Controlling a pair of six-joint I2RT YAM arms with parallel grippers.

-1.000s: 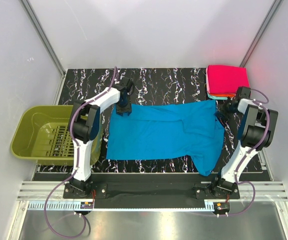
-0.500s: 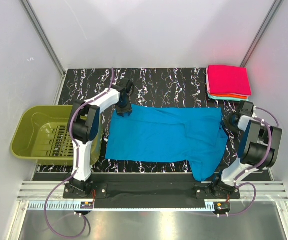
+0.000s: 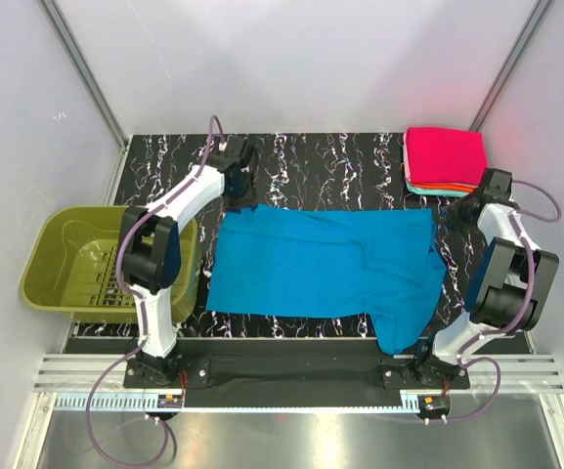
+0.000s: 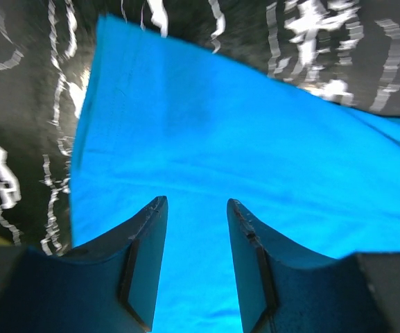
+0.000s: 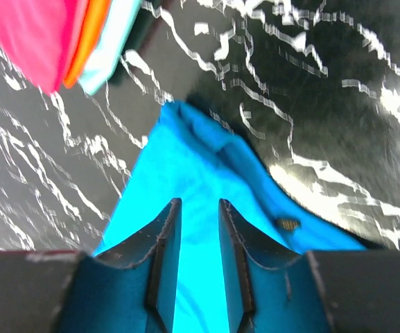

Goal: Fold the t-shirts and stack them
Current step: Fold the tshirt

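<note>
A blue t-shirt (image 3: 321,264) lies spread on the black marble table (image 3: 340,166), with its right side bunched and hanging toward the front edge. My left gripper (image 3: 242,188) is open and empty, hovering over the shirt's far left corner; the left wrist view shows its gripper (image 4: 196,205) above the cloth (image 4: 206,139). My right gripper (image 3: 471,206) is open and empty, just off the shirt's far right corner; the right wrist view shows its gripper (image 5: 198,205) above the blue cloth (image 5: 186,166). A stack of folded shirts (image 3: 445,156), pink on top, sits at the far right.
An olive green basket (image 3: 42,264) stands off the table's left edge. The folded stack (image 5: 47,35) shows in the right wrist view as pink, orange and pale layers. Walls close in the left, back and right sides.
Both grippers pulled the shirt's far corners flat, then let go and rose toward the back. The shirt now lies flatter and squarer.
</note>
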